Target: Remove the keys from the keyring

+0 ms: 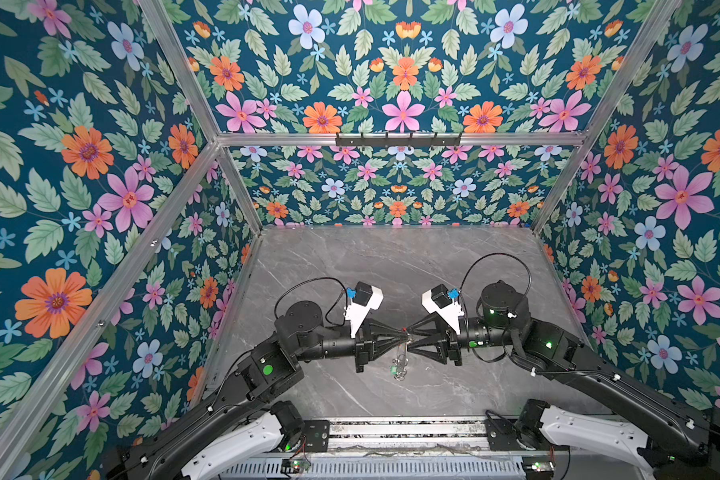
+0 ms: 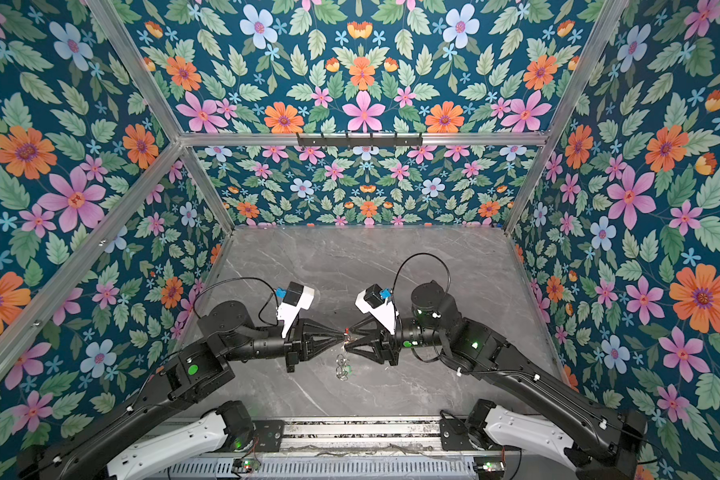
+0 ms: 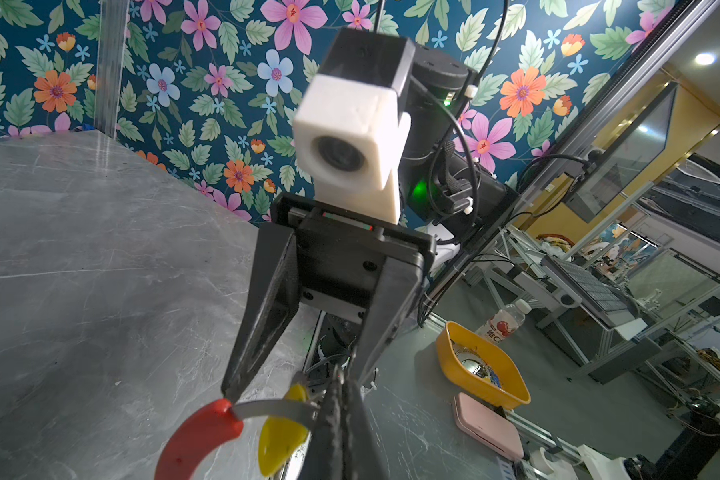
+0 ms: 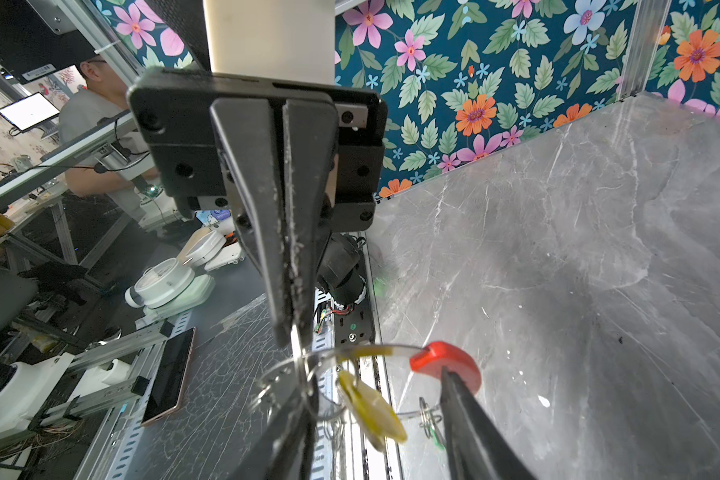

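Left gripper (image 4: 295, 336) clamped shut on the keyring (image 3: 267, 409), right gripper (image 3: 289, 384) jaws apart, one fingertip (image 3: 246, 365) against the red sleeve (image 3: 196, 436). Keys (image 1: 400, 361) hang under the ring, yellow tag (image 3: 281, 440) and green tag (image 1: 394, 369) showing. All held over the front half of the table (image 1: 391, 266); bare marble behind and to both sides. Both arms (image 1: 321, 347) reach inward, level, tips meeting between them. Floral walls (image 1: 80, 166) all round

Dark teal wallpaper (image 1: 80, 166) crowded with pink, orange and pale blue flowers and green leaves covers the back and both side walls. Bare aluminium rails (image 1: 267, 139) frame the panels, and a black hook rack (image 1: 398, 140) sits on the back crossbar. The table (image 1: 391, 257) is grey marble with white veins. Past the open front lies a workshop: a yellow tray (image 3: 504, 357), a bottle (image 3: 504, 322), a lit monitor (image 4: 28, 111), a man in grey (image 4: 96, 124), a glowing ceiling lamp (image 3: 704, 58).
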### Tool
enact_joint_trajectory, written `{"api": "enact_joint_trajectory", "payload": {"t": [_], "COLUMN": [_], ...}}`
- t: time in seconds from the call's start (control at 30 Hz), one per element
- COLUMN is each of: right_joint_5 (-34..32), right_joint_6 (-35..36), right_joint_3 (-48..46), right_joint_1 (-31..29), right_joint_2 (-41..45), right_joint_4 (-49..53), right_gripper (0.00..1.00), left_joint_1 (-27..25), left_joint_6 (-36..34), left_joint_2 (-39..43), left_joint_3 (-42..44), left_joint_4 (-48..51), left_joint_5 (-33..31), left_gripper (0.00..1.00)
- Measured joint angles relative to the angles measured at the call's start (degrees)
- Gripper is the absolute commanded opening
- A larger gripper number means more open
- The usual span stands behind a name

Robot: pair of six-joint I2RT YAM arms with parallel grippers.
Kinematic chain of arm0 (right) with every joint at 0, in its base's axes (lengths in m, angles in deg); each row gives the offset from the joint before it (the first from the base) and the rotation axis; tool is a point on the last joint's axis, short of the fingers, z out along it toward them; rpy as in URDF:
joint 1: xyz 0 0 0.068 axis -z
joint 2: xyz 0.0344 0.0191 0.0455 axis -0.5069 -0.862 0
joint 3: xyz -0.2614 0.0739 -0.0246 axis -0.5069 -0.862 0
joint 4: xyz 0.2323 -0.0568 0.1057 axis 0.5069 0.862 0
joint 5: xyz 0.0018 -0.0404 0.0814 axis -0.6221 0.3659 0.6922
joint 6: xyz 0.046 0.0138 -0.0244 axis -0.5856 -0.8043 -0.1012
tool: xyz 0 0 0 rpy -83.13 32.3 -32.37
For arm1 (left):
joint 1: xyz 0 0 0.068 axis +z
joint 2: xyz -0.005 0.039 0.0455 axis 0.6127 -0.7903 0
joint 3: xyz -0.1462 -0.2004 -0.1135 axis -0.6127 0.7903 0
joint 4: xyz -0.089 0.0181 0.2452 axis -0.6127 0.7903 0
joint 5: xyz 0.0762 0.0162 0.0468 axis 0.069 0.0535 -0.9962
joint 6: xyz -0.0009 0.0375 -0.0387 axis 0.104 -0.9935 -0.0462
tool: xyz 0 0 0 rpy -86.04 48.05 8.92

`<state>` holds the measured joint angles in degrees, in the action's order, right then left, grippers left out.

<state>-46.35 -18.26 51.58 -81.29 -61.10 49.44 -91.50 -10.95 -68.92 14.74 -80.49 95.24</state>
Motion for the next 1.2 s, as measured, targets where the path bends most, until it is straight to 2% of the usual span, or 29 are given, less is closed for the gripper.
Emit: {"api": "enact_joint_trajectory", "payload": {"t": [0.13, 0.4, 0.5, 0.7, 0.8, 1.1, 1.2], "right_joint_5": [0.2, 0.5, 0.9, 1.3, 1.3, 0.2, 0.2], "right_joint_6": [0.4, 0.6, 0.6, 0.6, 0.6, 0.7, 0.7], "right_joint_3": [0.3, 0.5, 0.5, 0.7, 0.7, 0.7, 0.6], "right_joint_1": [-0.1, -0.3, -0.4, -0.5, -0.5, -0.6, -0.6], "right_joint_2": [-0.2, -0.7, -0.7, -0.8, -0.7, 0.2, 0.3], "right_joint_4": [0.1, 0.8, 0.8, 1.0, 1.0, 1.8, 1.9], "right_gripper": [0.25, 0.05, 0.03, 0.03, 0.1, 0.14, 0.2], "left_joint_1": [0.0, 0.0, 0.0, 0.0, 0.0, 0.0, 0.0], "left_joint_6": [0.0, 0.2, 0.3, 0.4, 0.4, 0.4, 0.4], "left_joint_2": [0.3, 0.7, 0.9, 1.0, 1.0, 1.5, 1.7], "left_joint_3": [0.3, 0.5, 0.7, 1.1, 1.1, 1.1, 1.1], "left_joint_4": [0.0, -0.7, -0.9, -1.6, -1.7, -1.7, -1.7], "left_joint_5": [-0.3, -1.0, -1.3, -1.2, -1.2, -1.0, -1.0], "left_gripper": [0.0, 0.0, 0.0, 0.0, 0.0, 0.0, 0.0]}}
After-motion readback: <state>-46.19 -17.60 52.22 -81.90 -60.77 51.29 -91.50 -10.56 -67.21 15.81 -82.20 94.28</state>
